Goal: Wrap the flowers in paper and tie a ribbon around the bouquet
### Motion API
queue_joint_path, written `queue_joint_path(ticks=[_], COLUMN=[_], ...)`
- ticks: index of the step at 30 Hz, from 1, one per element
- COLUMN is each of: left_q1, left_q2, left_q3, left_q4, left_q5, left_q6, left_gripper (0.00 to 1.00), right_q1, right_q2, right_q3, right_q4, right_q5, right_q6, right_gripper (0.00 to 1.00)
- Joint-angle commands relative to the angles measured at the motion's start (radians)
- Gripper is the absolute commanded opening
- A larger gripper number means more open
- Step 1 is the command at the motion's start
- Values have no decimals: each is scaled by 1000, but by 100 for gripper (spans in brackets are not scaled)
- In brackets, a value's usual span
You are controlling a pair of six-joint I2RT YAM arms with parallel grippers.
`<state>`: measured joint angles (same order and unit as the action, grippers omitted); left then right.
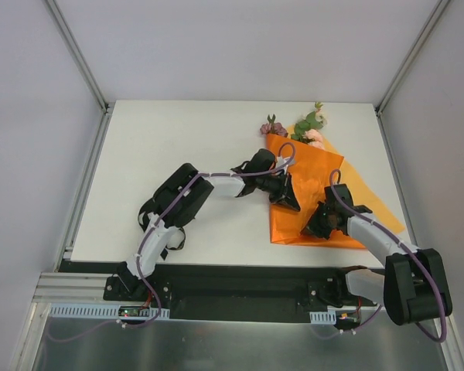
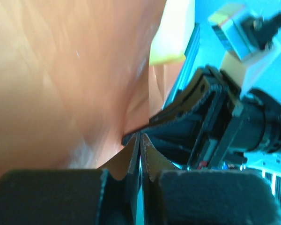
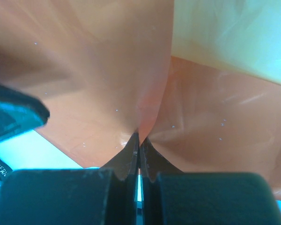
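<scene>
One pinch on slick, loosely folded paper.
Top view: the glossy orange paper sheet [image 1: 313,182] lies right of centre on the white table [image 1: 178,154], with the pink-and-mauve flowers [image 1: 309,127] at its far end. Left wrist: the left gripper [image 2: 139,140] is closed on a thin fold that could slip. Right wrist: the right gripper [image 3: 138,140] clamps a crease, and a hard pull could tear it.

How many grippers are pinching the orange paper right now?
1. The left gripper is shut and empty over the paper; the right gripper pinches it near the bottom edge.

Bright orange paper [image 1: 315,184]; pale pink and mauve flowers [image 1: 315,137], green leaves [image 1: 307,124]; white table [image 1: 178,139]
</scene>
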<state>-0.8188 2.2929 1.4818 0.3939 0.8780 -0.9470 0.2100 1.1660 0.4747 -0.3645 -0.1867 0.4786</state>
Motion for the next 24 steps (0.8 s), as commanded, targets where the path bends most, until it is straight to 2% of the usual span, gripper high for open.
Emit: queue_joint_path(ticks=[1, 9, 17, 22, 24], left_q1=[-3, 92, 150, 152, 145], left_q2=[97, 232, 329, 267, 225], left_q3=[136, 281, 469, 440, 411], left_q4=[-110, -125, -175, -175, -173], left_q5=[-73, -116, 30, 91, 102], left_q6=[31, -44, -3, 34, 60], left_gripper=[0, 0, 1, 28, 31], right_q1=[5, 5, 8, 14, 15], right_q2=[41, 165, 297, 245, 206], right_q3=[27, 114, 277, 256, 236], right_q4=[-30, -7, -1, -21, -19], right_q5=[75, 78, 3, -5, -3], right_q6=[-29, -66, -120, -98, -91], right_gripper=[1, 1, 1, 1, 1])
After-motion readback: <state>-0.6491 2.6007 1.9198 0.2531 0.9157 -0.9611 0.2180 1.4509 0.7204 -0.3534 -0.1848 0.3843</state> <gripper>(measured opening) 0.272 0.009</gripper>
